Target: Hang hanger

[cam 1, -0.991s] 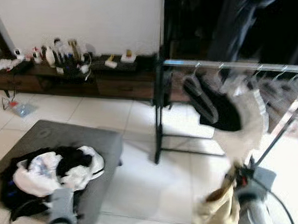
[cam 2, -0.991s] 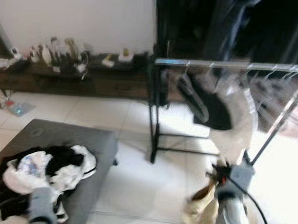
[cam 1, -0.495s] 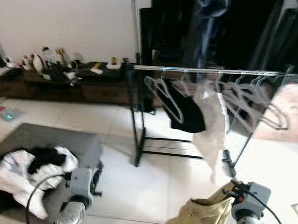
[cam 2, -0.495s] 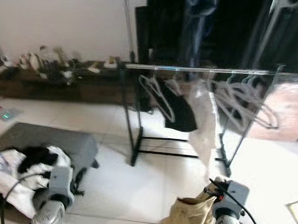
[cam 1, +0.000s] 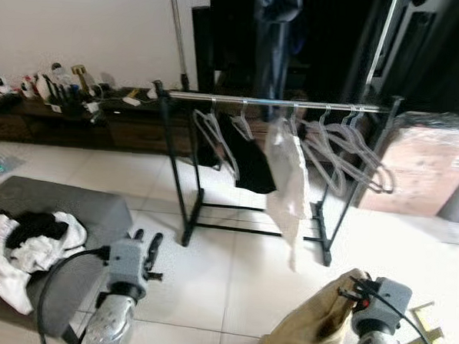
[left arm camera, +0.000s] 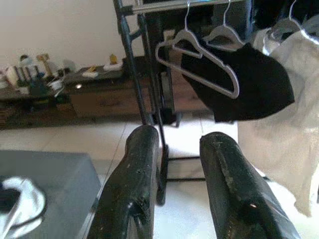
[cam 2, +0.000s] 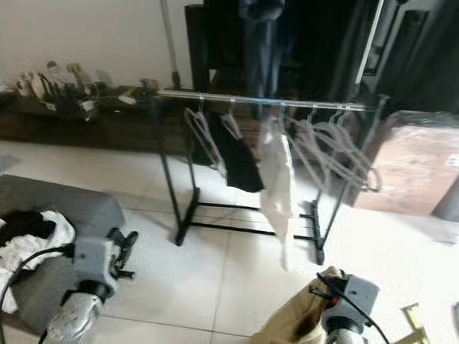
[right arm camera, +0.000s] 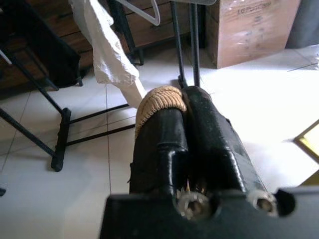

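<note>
Hangers of pale plastic hang in a row on the chrome rail of a black garment rack, which stands on a white tiled floor in front of a dark doorway. A black garment and a white garment hang from the rail between an empty hanger at the rack's left end and the cluster of empty ones at its right. Compared with one second ago, the camera has swung to the right: the whole rack is now near the middle of the view and the grey ottoman with its pile of black and white clothes has slid to the left edge. The right end effector is low at the right, its fingers pressed together on a tan knitted garment that droops below it. The left end effector is spread and empty, pointing toward the rack's left post. A low dark wooden shelf carrying small bottles runs along the white wall, and a cardboard box sits just beside the rack's right end.
</note>
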